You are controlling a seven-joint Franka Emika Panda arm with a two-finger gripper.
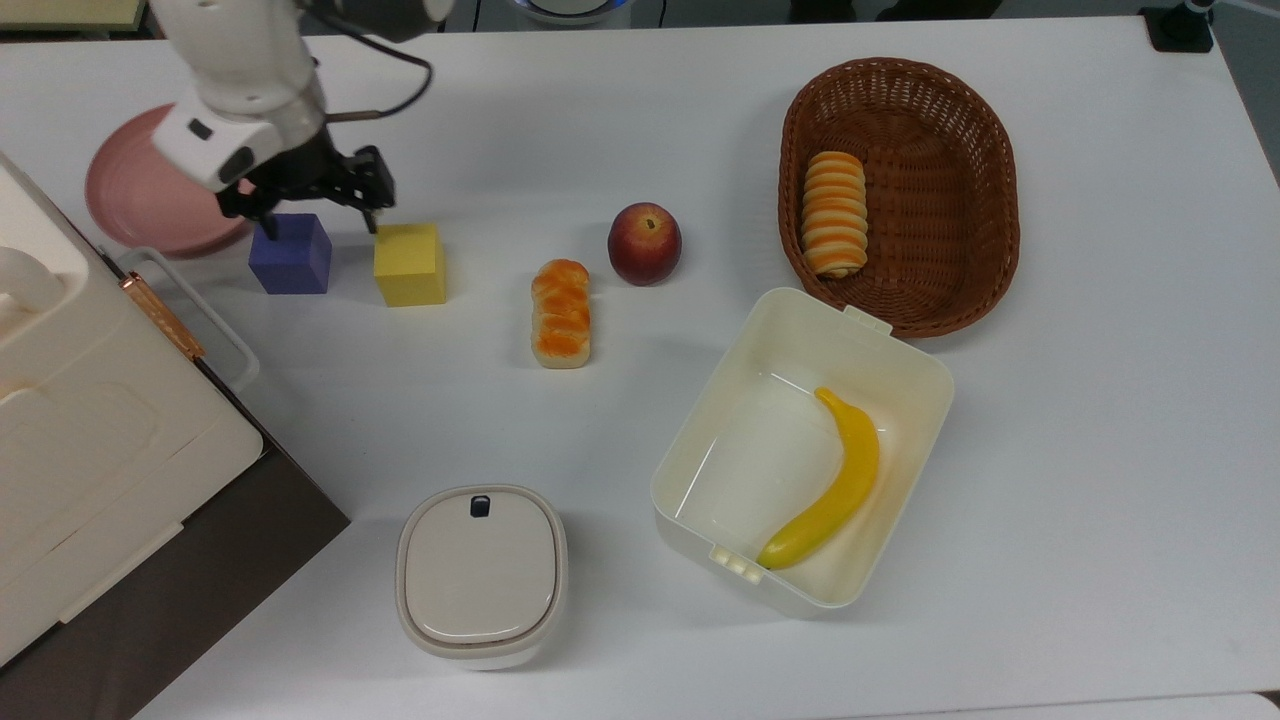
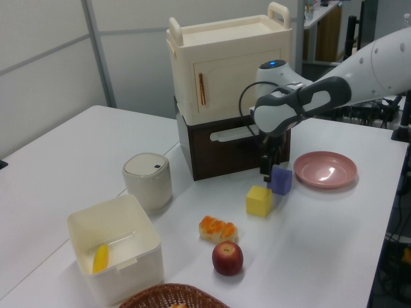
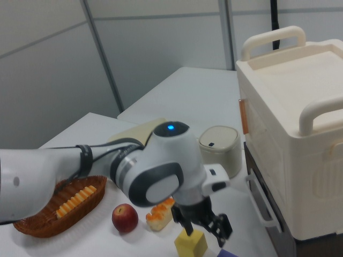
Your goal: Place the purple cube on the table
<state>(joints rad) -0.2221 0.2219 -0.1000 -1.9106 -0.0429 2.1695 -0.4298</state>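
The purple cube point(image 1: 290, 253) rests flat on the white table point(image 1: 640, 120), between the pink plate point(image 1: 140, 200) and the yellow cube point(image 1: 409, 263). My gripper point(image 1: 315, 213) hovers just above it, open, fingers spread wider than the cube and holding nothing. In the left view the purple cube point(image 2: 280, 181) stands beside the yellow cube point(image 2: 259, 201), and the gripper point(image 2: 266, 168) hangs at the purple cube's upper left edge. In the right view the gripper point(image 3: 206, 227) is low over the yellow cube point(image 3: 191, 243).
A bread loaf point(image 1: 561, 312) and an apple point(image 1: 644, 243) lie to the top view's right of the cubes. Farther right are a wicker basket point(image 1: 990, 200) and a white box point(image 1: 900, 380) with a banana. A lidded pot point(image 1: 481, 573) and a cabinet point(image 1: 90, 430) stand near.
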